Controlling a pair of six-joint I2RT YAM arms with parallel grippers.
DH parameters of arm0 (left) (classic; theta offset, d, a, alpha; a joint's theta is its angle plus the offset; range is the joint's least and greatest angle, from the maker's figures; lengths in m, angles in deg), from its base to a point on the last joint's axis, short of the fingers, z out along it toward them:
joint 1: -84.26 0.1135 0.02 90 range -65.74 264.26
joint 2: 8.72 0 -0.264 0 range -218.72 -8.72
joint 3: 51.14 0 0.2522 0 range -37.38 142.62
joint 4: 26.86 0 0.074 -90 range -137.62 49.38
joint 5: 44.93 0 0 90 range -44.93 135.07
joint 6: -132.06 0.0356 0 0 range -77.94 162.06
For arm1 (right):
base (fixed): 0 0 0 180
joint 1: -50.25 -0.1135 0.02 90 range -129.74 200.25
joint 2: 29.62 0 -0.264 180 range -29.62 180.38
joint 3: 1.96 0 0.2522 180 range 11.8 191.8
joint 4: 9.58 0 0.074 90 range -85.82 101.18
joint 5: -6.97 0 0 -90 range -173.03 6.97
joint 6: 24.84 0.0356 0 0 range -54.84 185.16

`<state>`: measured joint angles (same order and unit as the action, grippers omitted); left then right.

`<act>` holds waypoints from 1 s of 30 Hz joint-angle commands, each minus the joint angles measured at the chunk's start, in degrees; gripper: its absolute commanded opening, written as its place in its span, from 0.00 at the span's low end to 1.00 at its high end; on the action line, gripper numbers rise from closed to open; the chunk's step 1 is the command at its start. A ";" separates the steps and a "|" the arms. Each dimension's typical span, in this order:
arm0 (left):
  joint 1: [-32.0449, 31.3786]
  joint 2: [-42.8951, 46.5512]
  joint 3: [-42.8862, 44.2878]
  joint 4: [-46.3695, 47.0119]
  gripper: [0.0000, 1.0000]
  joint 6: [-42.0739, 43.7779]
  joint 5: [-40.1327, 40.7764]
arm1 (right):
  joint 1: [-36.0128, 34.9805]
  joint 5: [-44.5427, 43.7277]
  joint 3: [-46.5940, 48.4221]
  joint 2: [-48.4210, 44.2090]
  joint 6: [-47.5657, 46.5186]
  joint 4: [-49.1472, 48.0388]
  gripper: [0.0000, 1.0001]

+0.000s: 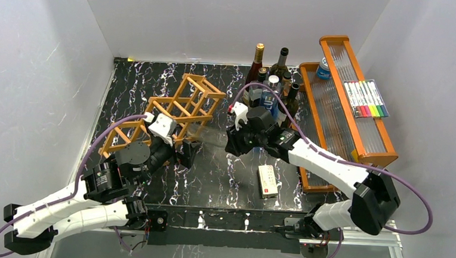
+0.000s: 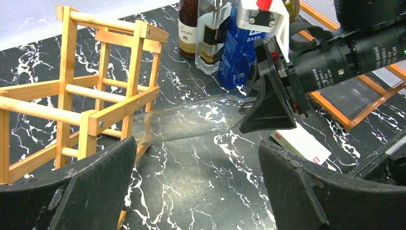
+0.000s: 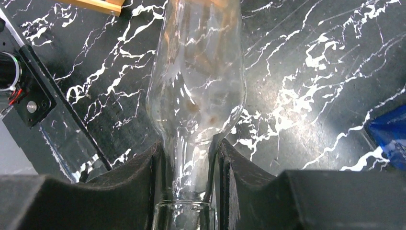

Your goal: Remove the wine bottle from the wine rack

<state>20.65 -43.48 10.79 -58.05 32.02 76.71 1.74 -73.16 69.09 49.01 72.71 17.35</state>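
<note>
The clear wine bottle point(image 2: 186, 125) lies nearly level above the worktop point(image 1: 223, 170), most of its body out of the wine rack point(image 2: 122, 110) and its base right at the rack's end frame; whether it has fully cleared is hard to tell. The right tool point(image 3: 190, 163) is clenched on the bottle's neck, and the left tool point(image 2: 196, 182) hangs released nearby, grasping nothing. By my judgement only 1 short stretch of pulling remains, then setting the bottle down.
</note>
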 commanded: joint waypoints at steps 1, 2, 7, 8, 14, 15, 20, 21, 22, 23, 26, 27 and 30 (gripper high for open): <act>-0.19 -0.64 -0.38 1.84 0.98 0.30 -0.47 | 0.46 -1.21 0.26 -4.97 0.59 2.28 0.00; -0.19 -0.96 -0.50 1.87 0.98 0.18 -0.51 | 0.48 -1.56 0.19 -5.63 0.50 3.56 0.00; -0.19 -3.34 -0.37 2.34 0.98 -0.17 -2.12 | 0.53 -3.26 0.49 -8.82 0.02 9.92 0.00; -0.18 -3.83 -0.41 2.58 0.98 0.03 -2.57 | 0.57 -3.27 0.65 -9.50 0.01 10.96 0.00; -0.19 -9.09 -0.72 5.10 0.98 4.02 -9.18 | 0.54 -1.55 1.78 -12.42 -0.19 16.56 0.00; -0.19 -10.28 -0.79 5.85 0.98 5.69 -11.57 | 0.55 -0.86 1.96 -12.90 -0.50 17.43 0.00; -0.19 -17.32 -1.01 7.79 0.98 17.59 -25.13 | 0.55 3.37 2.22 -14.71 -2.27 19.92 0.00; -0.19 -18.47 -1.28 8.77 0.98 19.15 -25.51 | 0.53 4.35 2.37 -14.73 -2.50 20.71 0.00; -0.19 -19.35 -1.87 10.38 0.98 20.89 -26.15 | 0.58 5.03 2.49 -14.73 -2.72 21.21 0.00; -0.19 -20.04 -2.53 11.95 0.98 22.97 -27.52 | 0.59 5.53 2.55 -14.84 -2.91 21.68 0.00; -0.19 -22.88 -3.54 15.53 0.98 27.71 -31.73 | 0.52 6.52 2.31 -15.15 -3.16 22.13 0.00; -0.19 -24.33 -3.68 16.49 0.98 28.58 -32.23 | 0.55 6.56 2.20 -15.24 -3.16 22.21 0.00; -0.19 -27.23 -3.55 18.04 0.98 30.56 -34.14 | 0.57 7.16 2.18 -15.46 -3.11 22.35 0.00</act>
<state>20.65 -68.53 7.09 -45.79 56.26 48.43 2.20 -69.22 69.01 36.00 70.70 41.61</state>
